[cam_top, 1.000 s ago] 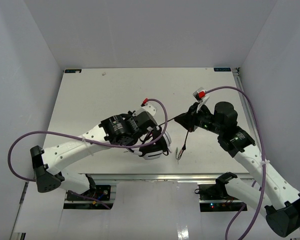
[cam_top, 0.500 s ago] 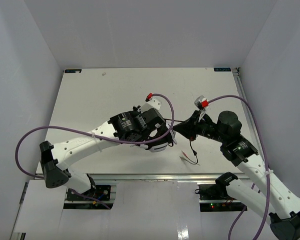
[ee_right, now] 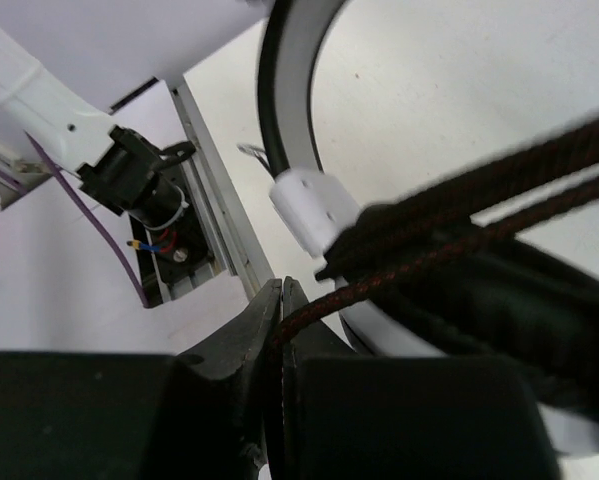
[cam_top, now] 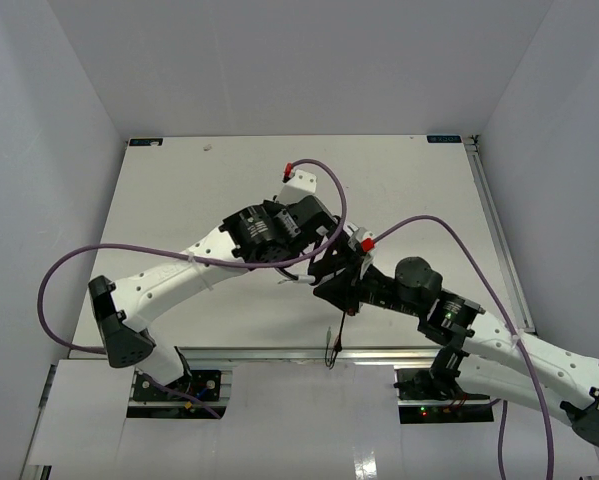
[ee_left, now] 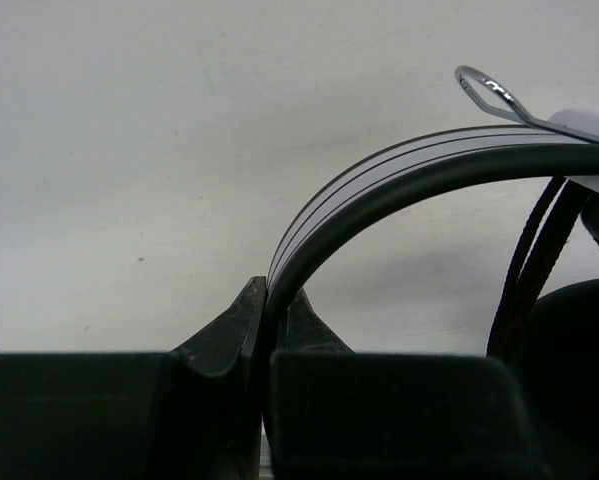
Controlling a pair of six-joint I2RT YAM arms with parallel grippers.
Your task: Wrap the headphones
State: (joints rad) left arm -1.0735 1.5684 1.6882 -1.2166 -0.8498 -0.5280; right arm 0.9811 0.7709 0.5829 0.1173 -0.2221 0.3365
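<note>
- Your left jaws are clenched on the thin black headband (ee_left: 379, 185), which arches up and off to the right above the white table (ee_left: 129, 150).
- The headphones (cam_top: 299, 282) sit between your two wrists, near the table's front edge.
- Your right jaws pinch the braided dark cord (ee_right: 459, 190) tight; its loose end (cam_top: 333, 342) trails over the table's near edge.

The ear cup (ee_left: 577, 340) of the headphones (ee_left: 379, 190) is cut off at right.
</note>
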